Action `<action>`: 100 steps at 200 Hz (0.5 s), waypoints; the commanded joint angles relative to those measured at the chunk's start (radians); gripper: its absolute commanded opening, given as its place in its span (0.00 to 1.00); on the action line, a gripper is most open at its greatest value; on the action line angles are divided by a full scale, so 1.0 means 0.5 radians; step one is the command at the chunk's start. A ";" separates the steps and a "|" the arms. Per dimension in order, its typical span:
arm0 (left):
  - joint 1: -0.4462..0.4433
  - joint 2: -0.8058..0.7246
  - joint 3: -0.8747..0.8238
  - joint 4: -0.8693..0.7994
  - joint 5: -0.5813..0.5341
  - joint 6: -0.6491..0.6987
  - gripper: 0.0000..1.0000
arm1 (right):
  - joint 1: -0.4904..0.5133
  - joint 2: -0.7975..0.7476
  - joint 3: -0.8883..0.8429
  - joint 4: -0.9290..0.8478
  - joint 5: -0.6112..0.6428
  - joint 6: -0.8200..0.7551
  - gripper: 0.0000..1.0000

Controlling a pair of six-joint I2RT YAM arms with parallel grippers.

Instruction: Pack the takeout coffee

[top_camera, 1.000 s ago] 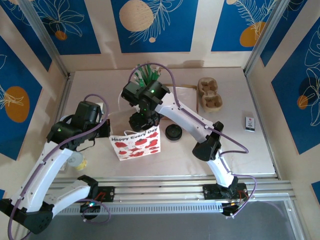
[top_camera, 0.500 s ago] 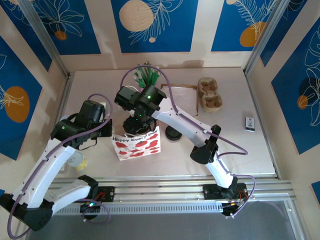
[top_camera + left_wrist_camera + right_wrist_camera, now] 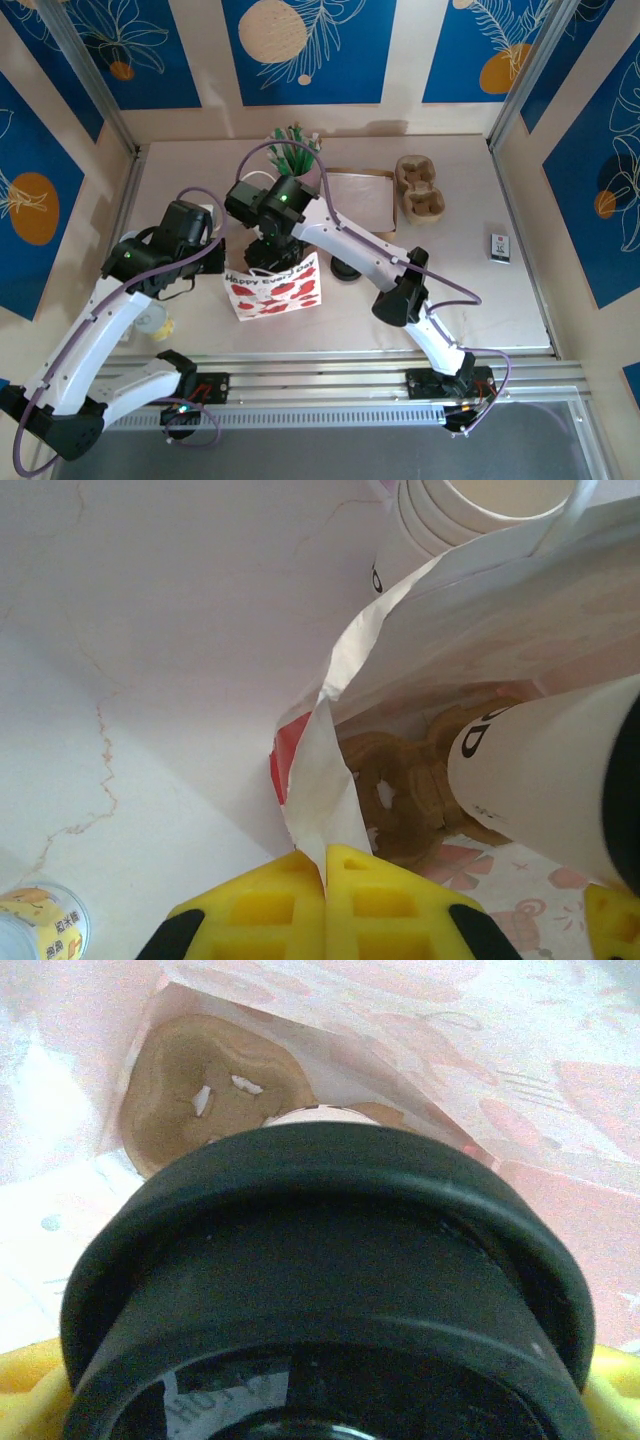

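The takeout coffee (image 3: 320,1290), a white cup (image 3: 545,770) under a black lid, hangs tilted inside the mouth of the white gift bag (image 3: 272,290) printed with red hearts. My right gripper (image 3: 320,1405) is shut on it, yellow fingers (image 3: 612,1385) showing at both sides of the lid; from above, the right gripper (image 3: 272,248) sits over the bag opening. A brown pulp carrier (image 3: 205,1090) lies on the bag's floor, below the cup. My left gripper (image 3: 325,880) is shut on the bag's left rim (image 3: 330,750), pinching the paper and holding the mouth open.
A stack of lidless white cups (image 3: 470,510) stands just behind the bag. Loose black lids (image 3: 347,268) lie right of it. A second pulp carrier (image 3: 420,190), a brown sheet (image 3: 357,195) and green sticks (image 3: 295,145) are at the back. A small clear tub (image 3: 152,320) sits near left.
My right arm has shifted left and come down, bringing the lidded cup from above the bag's far edge into its open mouth. The left gripper has kept its hold on the rim.
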State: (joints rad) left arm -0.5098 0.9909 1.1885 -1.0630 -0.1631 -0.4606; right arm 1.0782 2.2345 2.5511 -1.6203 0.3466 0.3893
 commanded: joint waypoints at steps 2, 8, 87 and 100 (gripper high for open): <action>-0.030 -0.004 0.046 -0.068 -0.033 0.045 0.00 | -0.010 0.034 0.061 -0.163 -0.070 -0.033 0.83; -0.030 -0.006 0.048 -0.068 -0.031 0.041 0.00 | -0.018 0.041 0.053 -0.163 -0.073 -0.031 0.83; -0.030 -0.019 0.084 -0.075 -0.023 0.045 0.00 | -0.048 -0.003 -0.057 -0.226 0.076 0.004 0.83; -0.033 -0.020 0.074 -0.076 -0.031 0.053 0.00 | -0.043 -0.036 -0.090 -0.214 0.075 -0.002 0.83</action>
State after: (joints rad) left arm -0.5129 0.9905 1.2060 -1.0718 -0.1627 -0.4606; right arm 1.0588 2.2486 2.5359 -1.6203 0.3664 0.3870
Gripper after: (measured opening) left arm 0.045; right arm 0.831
